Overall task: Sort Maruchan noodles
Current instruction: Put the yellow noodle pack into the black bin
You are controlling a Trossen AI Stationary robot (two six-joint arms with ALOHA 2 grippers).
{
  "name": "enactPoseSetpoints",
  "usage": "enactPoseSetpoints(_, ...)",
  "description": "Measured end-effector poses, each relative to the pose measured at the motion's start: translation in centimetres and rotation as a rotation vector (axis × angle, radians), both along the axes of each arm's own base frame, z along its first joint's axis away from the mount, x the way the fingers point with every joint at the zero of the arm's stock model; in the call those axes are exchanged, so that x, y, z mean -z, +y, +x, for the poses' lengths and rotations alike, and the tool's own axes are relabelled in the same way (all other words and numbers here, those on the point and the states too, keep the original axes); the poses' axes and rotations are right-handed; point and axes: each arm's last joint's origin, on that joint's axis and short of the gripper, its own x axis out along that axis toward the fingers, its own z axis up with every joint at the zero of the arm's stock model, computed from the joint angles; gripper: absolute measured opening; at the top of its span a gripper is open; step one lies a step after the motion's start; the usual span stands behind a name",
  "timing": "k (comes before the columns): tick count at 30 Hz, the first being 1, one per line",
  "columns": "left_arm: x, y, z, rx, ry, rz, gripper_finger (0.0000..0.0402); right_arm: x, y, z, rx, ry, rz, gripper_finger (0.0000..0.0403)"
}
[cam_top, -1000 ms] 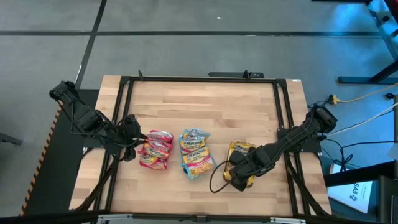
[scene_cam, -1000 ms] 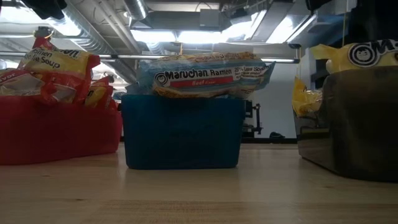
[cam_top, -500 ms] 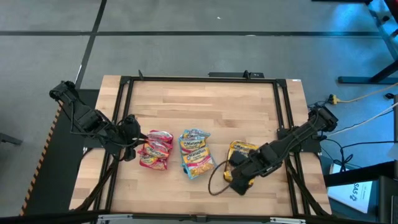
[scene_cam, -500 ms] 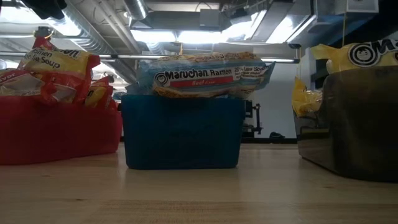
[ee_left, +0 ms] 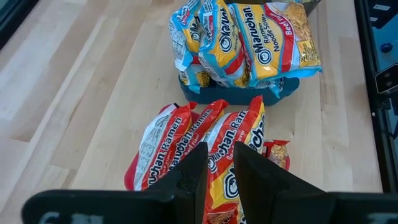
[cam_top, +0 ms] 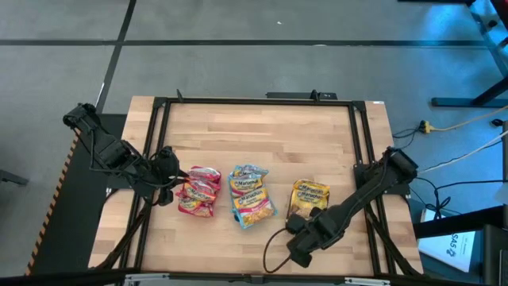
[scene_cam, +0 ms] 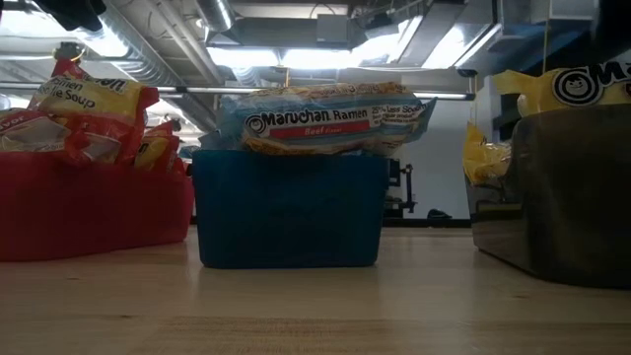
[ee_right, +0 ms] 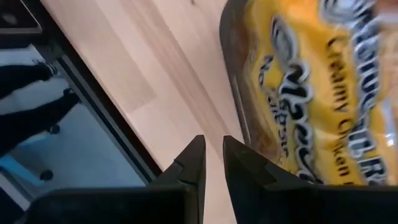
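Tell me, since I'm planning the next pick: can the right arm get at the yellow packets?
Probably yes: the right gripper sits just beside the yellow packets in their dark tray, with only bare table between.
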Motion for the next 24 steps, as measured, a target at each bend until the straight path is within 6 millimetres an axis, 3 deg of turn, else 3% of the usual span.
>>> enactPoseSetpoints(11,0.0,0.0,0.0,0.0,-0.001,0.0,0.0071,2.2,0.1,-0.1,-0.01,0.139,-0.05,0.0055)
enactPoseSetpoints(18,0.0,0.0,0.0,0.0,0.0,-0.001,0.0071,2.3,-0.3,-0.7,-0.01,0.213,-0.076,0.0055)
enactPoseSetpoints(24,0.0,0.0,0.0,0.003,0.002,-0.004,0.0071,1.9,0.2,-0.7,-0.073,0.207,0.007,0.0055)
